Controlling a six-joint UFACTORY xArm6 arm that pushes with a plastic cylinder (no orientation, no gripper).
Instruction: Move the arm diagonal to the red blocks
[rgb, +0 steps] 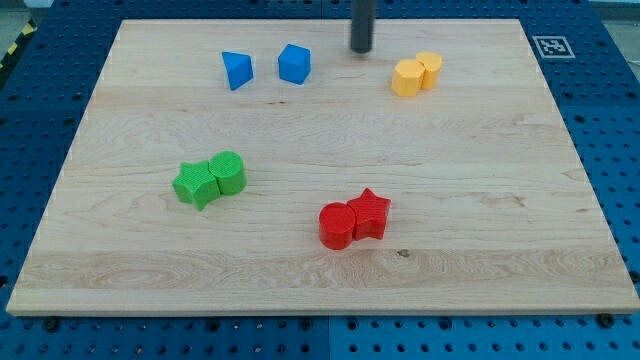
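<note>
A red cylinder (336, 225) and a red star (371, 213) sit touching, a little below the board's middle. My tip (360, 50) is at the view's top, well above the red blocks. It stands between the blue cube (295, 63) on its left and the yellow blocks on its right, touching neither.
A blue triangular block (237, 70) lies left of the blue cube. A yellow hexagon (407, 78) and a yellow heart (430, 69) touch at the top right. A green star (196, 184) and a green cylinder (229, 172) touch at the left. A marker tag (549, 45) is off the wooden board (500, 200).
</note>
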